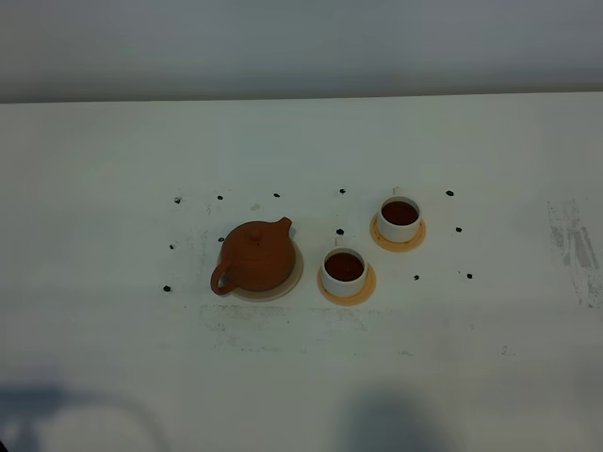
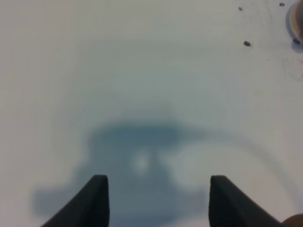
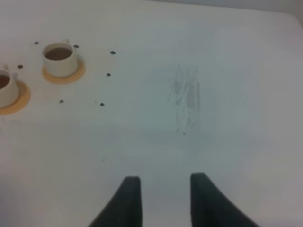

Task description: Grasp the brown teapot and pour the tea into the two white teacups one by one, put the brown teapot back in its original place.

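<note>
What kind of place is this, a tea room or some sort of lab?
Most likely a lab test bench: a bare white table dotted with small black marks, holding only a brown teapot and two white teacups on coasters.

The white counter (image 1: 113, 358) carries a beige disc (image 1: 294, 277) near its middle. Two orange coasters (image 1: 366, 288) lie just right of it. Small dark dots (image 1: 167, 288) ring them, and grey scuffs (image 1: 577, 247) mark the right edge.
</note>
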